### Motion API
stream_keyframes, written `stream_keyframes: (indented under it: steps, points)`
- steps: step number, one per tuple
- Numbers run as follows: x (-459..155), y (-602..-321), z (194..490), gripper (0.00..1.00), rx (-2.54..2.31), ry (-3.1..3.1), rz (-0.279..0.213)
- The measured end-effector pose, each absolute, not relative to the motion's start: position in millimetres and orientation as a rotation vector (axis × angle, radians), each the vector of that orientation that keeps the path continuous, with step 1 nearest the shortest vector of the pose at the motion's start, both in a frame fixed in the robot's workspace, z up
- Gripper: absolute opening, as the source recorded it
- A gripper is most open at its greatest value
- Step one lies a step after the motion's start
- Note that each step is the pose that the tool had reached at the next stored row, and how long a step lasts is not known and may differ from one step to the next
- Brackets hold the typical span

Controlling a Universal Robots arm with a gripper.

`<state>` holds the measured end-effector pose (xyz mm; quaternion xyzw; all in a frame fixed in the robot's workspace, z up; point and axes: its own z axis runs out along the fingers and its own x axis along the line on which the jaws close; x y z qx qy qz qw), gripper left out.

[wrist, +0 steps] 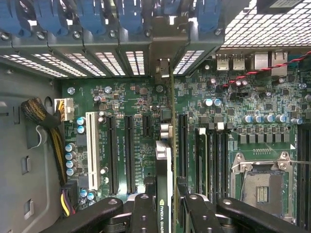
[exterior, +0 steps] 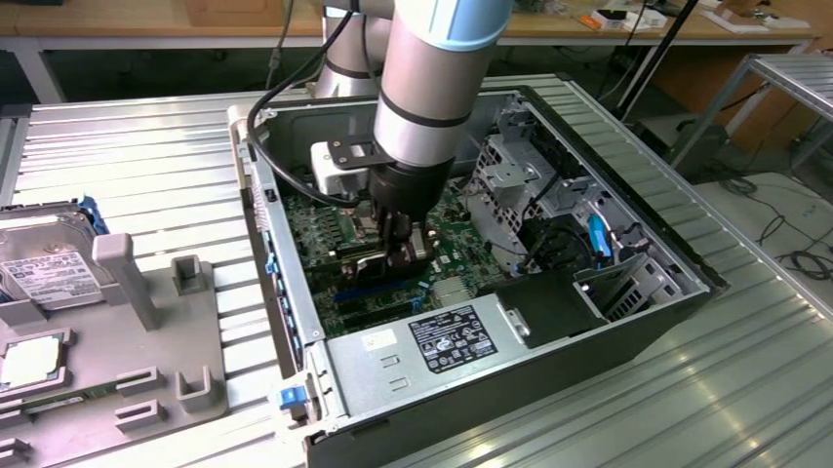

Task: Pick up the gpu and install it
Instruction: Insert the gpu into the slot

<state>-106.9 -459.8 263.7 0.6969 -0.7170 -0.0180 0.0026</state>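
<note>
GPU is sitting edge-on between my fingers, clamped from both faces, its silver bracket reaching toward the slotted rear wall of the case. I am holding it upright over the motherboard, inside the open computer case, with the lower edge over the row of long dark expansion slots; I cannot tell whether the card's edge is touching a slot yet.

To do this well, I am judging that the card has to be kept square to the board and in line with one slot along its whole length, with the bracket meeting its opening in the rear wall at once, and any push going straight down rather than on one corner.

Room is tight. In the wrist view the neighbouring slots and the white slot are lying just beside the card's line on one side, and the memory sockets and the processor socket on the other. In the exterior view my gripper is working deep in the case, between the side wall with blue clips and the grey drive cage, with the power supply near the wrist.
</note>
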Motion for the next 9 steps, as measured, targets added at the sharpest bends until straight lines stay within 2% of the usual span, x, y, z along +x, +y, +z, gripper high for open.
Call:
stream_keyframes:
  steps: [9]
  points:
    - [-107.6, -459.8, 261.9, 0.27, 2.185, -2.249, -0.056]
